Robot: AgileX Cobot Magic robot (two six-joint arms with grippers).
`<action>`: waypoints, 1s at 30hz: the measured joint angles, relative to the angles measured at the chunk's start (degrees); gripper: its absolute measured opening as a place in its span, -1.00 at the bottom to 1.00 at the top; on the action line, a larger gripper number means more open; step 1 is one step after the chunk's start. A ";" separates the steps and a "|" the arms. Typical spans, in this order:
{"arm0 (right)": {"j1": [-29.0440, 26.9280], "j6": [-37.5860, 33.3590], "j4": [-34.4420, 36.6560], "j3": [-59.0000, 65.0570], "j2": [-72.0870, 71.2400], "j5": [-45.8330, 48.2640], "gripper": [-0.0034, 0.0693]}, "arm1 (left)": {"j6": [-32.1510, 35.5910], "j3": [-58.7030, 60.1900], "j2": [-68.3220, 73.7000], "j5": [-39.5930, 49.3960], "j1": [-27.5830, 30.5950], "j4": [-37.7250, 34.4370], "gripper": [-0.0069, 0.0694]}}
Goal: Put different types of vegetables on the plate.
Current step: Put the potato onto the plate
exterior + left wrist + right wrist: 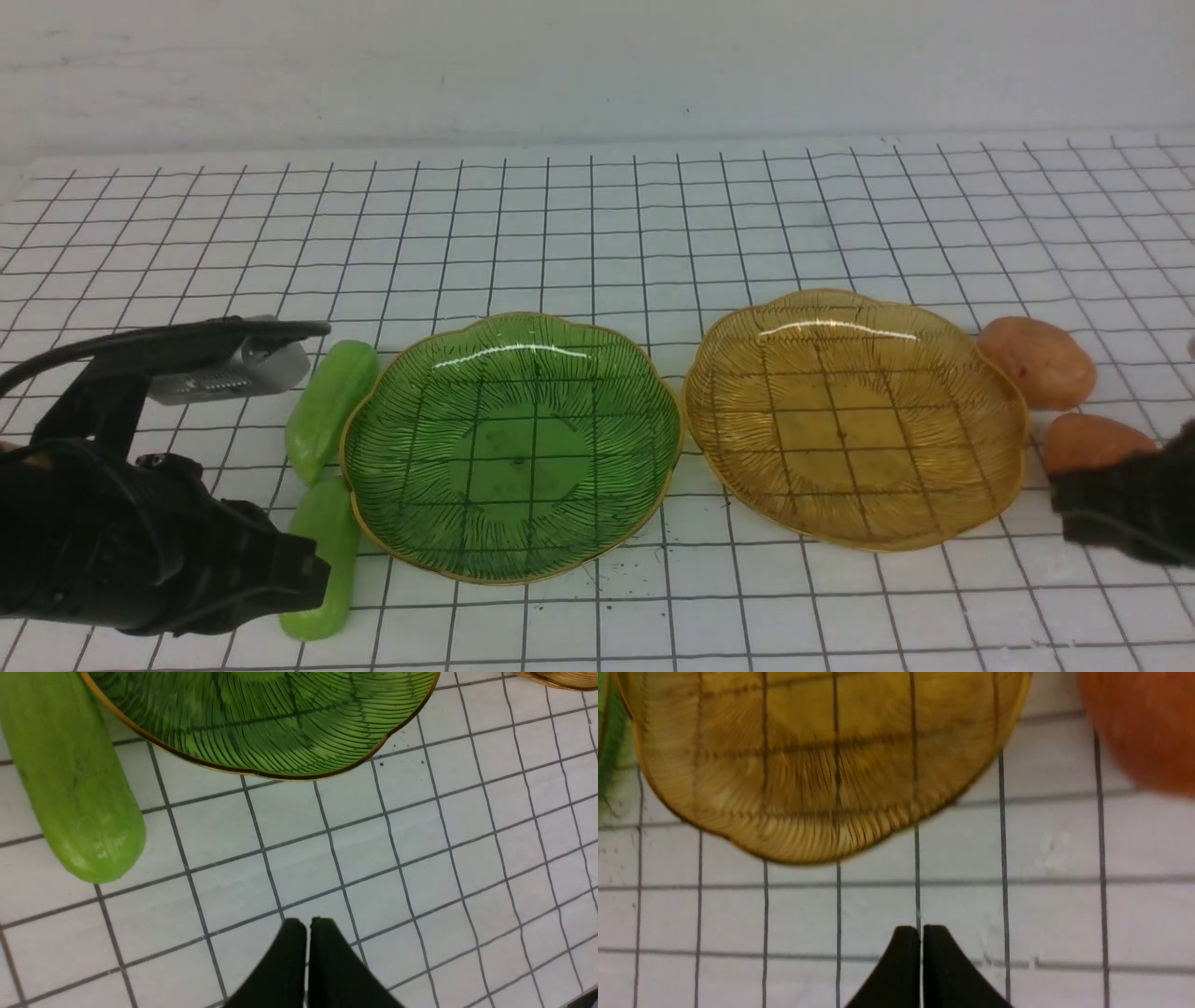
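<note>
Clearly, left gripper (307, 921) and right gripper (920, 928) sit closed, empty; cucumber (70, 779) smooth, pale-green.

The closed right gripper (920, 933) hangs near the amber plate (822, 765), an orange potato (1143, 728) beside it.

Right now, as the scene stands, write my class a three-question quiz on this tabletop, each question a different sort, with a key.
1. True or false: neither the green plate nor the amber plate holds a vegetable.
2. How many potatoes lie beside the amber plate?
3. The left gripper is: A wide open; B shut, empty; C out of view.
Key: 1 true; 2 two; 3 B.
</note>
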 joint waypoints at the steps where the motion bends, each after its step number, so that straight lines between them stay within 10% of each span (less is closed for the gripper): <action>1: 0.00 -0.46 -1.45 -1.68 1.25 0.14 -0.86 | 0.47 0.00 0.00 -0.02 0.00 0.00 -0.83; 6: 0.00 -0.74 -8.62 -8.20 5.77 2.14 -0.64 | 1.12 0.00 0.00 -0.16 0.00 0.00 -0.83; 18: 0.00 5.39 -32.74 -10.43 19.74 -1.17 0.63 | 1.31 0.00 0.00 -0.02 0.00 0.04 -0.83; 30: 0.00 11.35 -42.62 -10.83 30.04 -6.84 0.71 | 1.31 0.00 0.00 -0.04 0.00 0.04 -0.83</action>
